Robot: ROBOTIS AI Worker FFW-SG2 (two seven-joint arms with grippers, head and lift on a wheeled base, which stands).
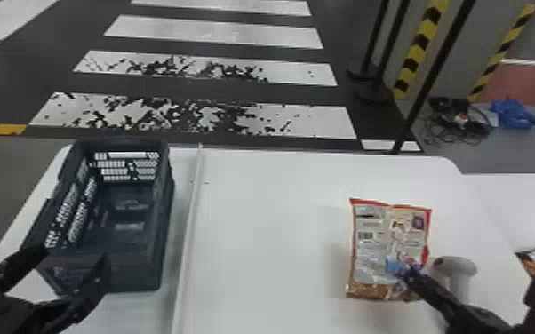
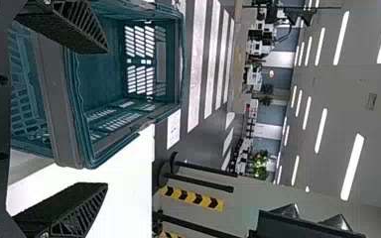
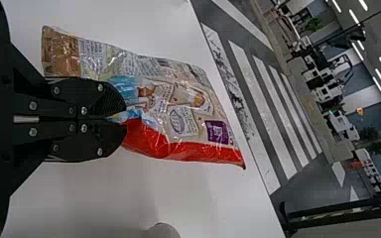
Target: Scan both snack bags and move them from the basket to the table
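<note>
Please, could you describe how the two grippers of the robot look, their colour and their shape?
Both are black. The left gripper has wedge-shaped fingers with ribbed, lattice-like sides. The right gripper shows rounded links with several silver screw heads, and a short silver-coloured piece between them.

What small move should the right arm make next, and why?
I'd probably ease the red-edged plastic snack bag slightly right, toward the rounded grey scanner. The right tool is shut on the bag, the scanner stands just to its right, and what looks like a barcode faces the head camera. I can't tell whether it's been scanned.
</note>
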